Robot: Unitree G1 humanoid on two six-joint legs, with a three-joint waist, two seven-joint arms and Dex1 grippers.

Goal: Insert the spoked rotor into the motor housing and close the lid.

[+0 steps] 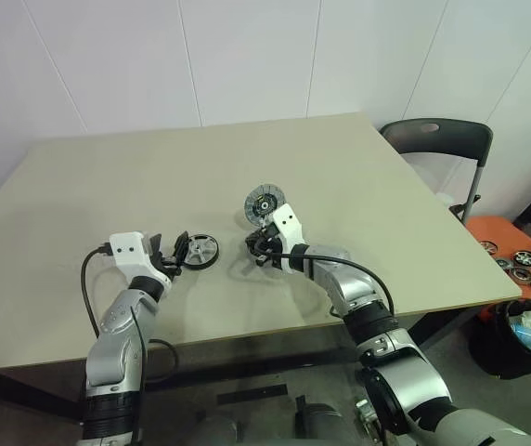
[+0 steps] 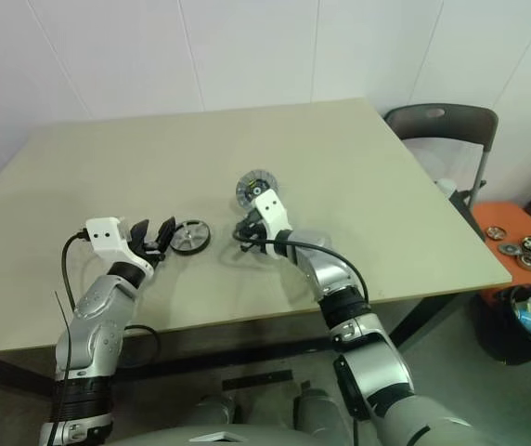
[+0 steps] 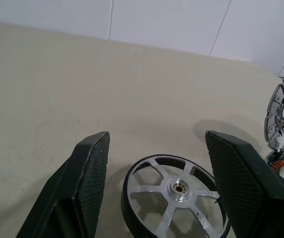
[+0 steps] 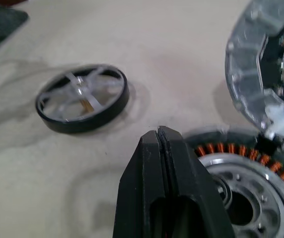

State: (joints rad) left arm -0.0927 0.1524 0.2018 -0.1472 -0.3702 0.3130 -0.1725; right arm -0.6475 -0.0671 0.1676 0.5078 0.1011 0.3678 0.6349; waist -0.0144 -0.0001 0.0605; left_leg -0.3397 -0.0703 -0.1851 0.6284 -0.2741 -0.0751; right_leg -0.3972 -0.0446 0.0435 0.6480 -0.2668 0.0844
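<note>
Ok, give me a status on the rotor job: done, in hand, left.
Done: the lid stands open above the motor housing, windings exposed. In hand: the open left gripper is beside the spoked rotor, which lies on the table, not gripped. The shut right gripper is at the housing. Left: grasp the rotor, insert it, close the lid.

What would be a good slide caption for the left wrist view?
Open black fingers near the flat silver spoked rotor lying on the beige table.
</note>
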